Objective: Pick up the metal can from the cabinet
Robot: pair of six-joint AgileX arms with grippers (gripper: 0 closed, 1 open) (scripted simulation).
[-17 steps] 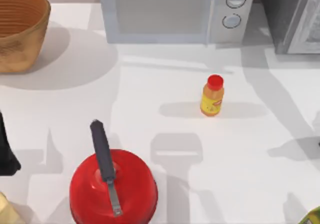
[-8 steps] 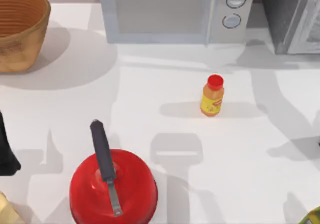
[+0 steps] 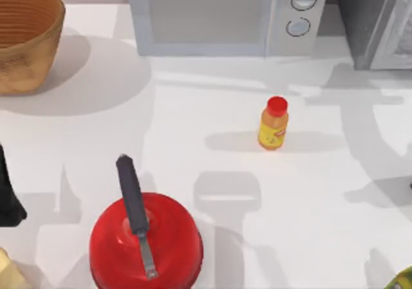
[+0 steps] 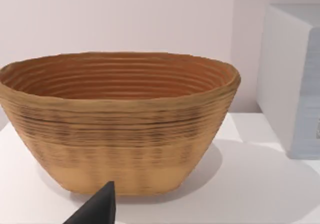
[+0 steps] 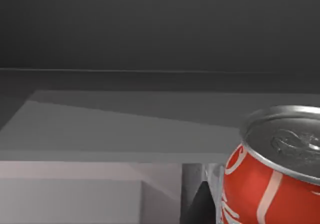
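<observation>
Though the white table (image 3: 206,76) carries plenty of clutter, its middle is bare w/ long grey shadows across it, and a pale wall runs behind. At the back stands a white microwave (image 3: 225,15); at back right, the grey cabinet (image 3: 376,22); at back left, a woven basket (image 3: 26,38). A small orange bottle w/ red cap (image 3: 273,123) stands upright right of centre. At the front, a red pan (image 3: 145,241) lies w/ its dark handle pointing to the back.

My left arm is a dark shape at the table's left edge; a dark fingertip (image 4: 97,209) shows in the left wrist view in front of the basket, microwave beside it. Can't tell how wide that gripper stands.

The red metal can (image 5: 272,171) is upright outside the dark cabinet in front of its shelf, silver top showing, close up in my right wrist view. One dark fingertip (image 5: 200,204) sits just beside the can; touching or not, can't tell, nor how far those jaws are spread.

Vs. 1 s ago: top-view things unmoved; only the shadows near the cabinet at back right have shifted.
</observation>
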